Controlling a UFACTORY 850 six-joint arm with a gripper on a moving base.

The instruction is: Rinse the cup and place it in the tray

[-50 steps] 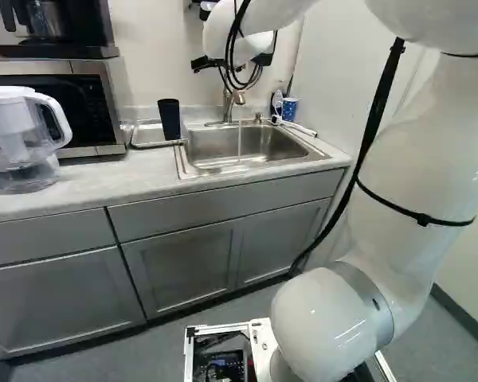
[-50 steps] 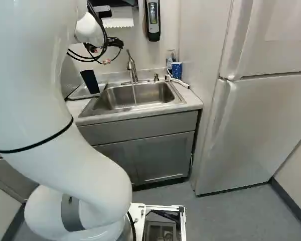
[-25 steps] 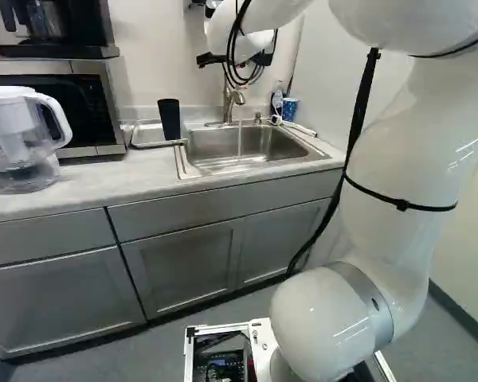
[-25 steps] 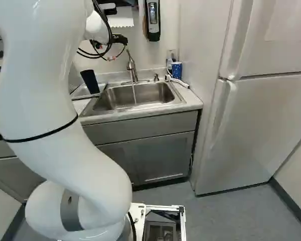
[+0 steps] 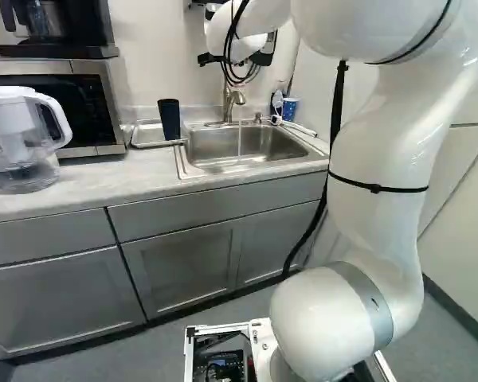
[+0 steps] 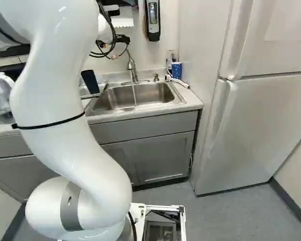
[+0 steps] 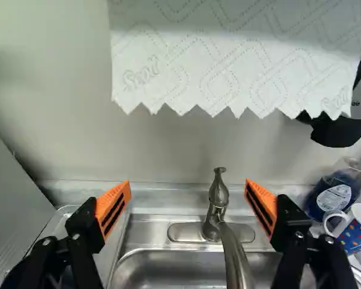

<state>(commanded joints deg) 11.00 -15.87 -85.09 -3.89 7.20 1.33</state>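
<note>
Dark cup (image 5: 169,119) in the tray (image 5: 150,146) left of the sink (image 5: 215,169), gripper (image 5: 207,59) above the sink, fingers spread wide, nothing held, water (image 5: 239,140) running from faucet (image 5: 228,103) into the sink, spotted mug (image 7: 356,233) to its right.

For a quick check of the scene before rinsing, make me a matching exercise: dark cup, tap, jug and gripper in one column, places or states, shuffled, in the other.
Things
1. Dark cup
2. Tap
3. Jug
4. Gripper

Places or states
A. In front of the microwave
B. Open, holding nothing
C. Upright by the tray
D. Running into the sink

Pairs: 1-C, 2-D, 3-A, 4-B
</note>
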